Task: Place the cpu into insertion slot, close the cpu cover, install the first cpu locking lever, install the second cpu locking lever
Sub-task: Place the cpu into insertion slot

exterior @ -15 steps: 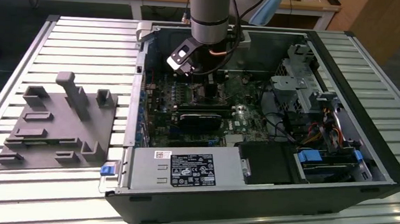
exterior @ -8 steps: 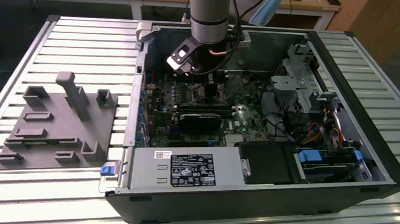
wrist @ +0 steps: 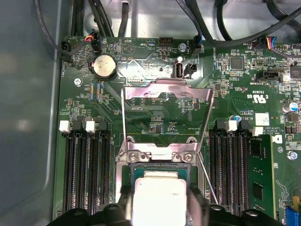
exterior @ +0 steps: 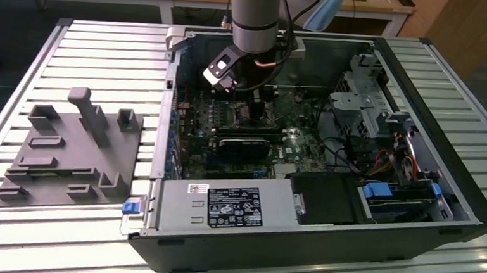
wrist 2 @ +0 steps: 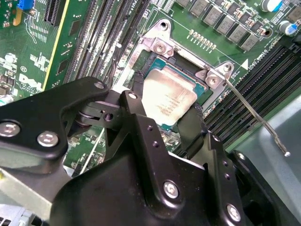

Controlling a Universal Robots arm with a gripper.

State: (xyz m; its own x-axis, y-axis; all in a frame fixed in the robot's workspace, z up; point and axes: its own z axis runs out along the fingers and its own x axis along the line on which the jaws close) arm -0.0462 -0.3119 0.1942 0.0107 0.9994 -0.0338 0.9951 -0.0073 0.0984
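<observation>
The cpu (wrist 2: 169, 96) (wrist: 157, 195), a flat square chip with a silvery top, sits at the insertion slot (wrist 2: 155, 68) (wrist: 157, 168), whose black rim shows around it on the green board. My gripper (wrist 2: 164, 113) (wrist: 157, 207) (exterior: 242, 99) is open around the cpu, one black finger (wrist 2: 134, 103) beside each opposite edge. I cannot tell whether the chip is fully seated. The cpu cover (wrist: 167, 90), a thin grey metal frame with a window, lies flipped open beyond the slot. A thin locking lever (wrist 2: 256, 117) (wrist: 207, 179) sticks out free beside the slot.
The work is inside an open computer case (exterior: 443, 187) lying on a slatted table (exterior: 104, 52). Memory slots (wrist: 87, 169) flank the socket. A power supply (exterior: 222, 208) fills the near corner, and cables (exterior: 386, 161) run on the exterior view's right. A grey fixture (exterior: 73, 151) stands outside.
</observation>
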